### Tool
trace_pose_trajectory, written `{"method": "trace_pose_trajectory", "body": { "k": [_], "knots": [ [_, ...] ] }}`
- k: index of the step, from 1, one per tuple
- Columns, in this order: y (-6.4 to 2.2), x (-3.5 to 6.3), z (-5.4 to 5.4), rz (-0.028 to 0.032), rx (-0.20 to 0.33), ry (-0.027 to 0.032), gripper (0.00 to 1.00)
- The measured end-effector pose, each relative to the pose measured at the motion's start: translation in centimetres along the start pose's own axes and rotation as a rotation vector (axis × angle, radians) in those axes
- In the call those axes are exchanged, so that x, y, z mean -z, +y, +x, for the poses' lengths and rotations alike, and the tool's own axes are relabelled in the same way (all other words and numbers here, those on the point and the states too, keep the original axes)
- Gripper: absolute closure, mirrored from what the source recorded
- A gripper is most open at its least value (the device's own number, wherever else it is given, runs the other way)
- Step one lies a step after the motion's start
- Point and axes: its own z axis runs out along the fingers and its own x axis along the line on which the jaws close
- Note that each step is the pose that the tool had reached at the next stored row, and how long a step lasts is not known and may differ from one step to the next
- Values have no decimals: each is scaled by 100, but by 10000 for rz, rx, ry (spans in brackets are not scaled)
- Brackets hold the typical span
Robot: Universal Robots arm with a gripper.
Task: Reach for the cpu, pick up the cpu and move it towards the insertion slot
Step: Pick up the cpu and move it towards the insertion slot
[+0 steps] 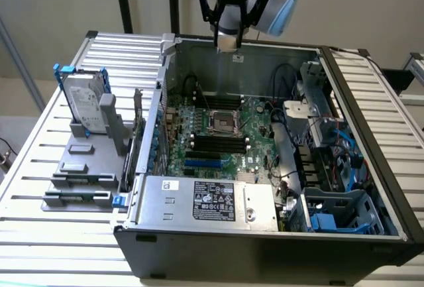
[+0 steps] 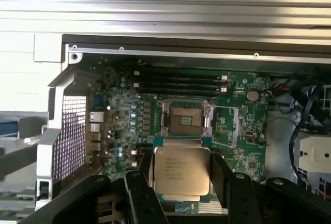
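Silver-grey slatted metal tabletop (image 1: 40,168) carries the open black computer case (image 1: 265,247), a pale wall behind. The black gripper (image 2: 182,175), above the case's rear wall, is clamped on the small square silver-topped cpu (image 2: 182,169). It hangs above the green motherboard (image 2: 124,105), near the square metal-framed insertion slot (image 2: 185,119).

Open computer case (image 1: 265,234) sits mid-frame on a slatted metal table (image 1: 40,168). Silver power supply (image 1: 205,201) with a black label lies along the case's near edge, lower centre. Long black memory slots (image 1: 215,142) run across the green board, a blue slot (image 1: 205,163) just below them. In the wrist view, memory slots (image 2: 178,81) lie across the board.

Left of the case, upper left of the frame: a silver hard drive (image 1: 85,105) in a blue bracket stands upright in a grey holder (image 1: 83,168). Blue plastic drive cage (image 1: 338,211) occupies the case's lower right corner. Black cables (image 1: 285,78) loop near the back wall.
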Motion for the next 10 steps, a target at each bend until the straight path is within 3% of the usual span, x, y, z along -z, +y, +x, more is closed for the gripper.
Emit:
{"method": "trace_pose_trajectory", "body": {
  "k": [10],
  "knots": [
    [42, -44, -83, -17, -217, -20, 45]
  ]
}}
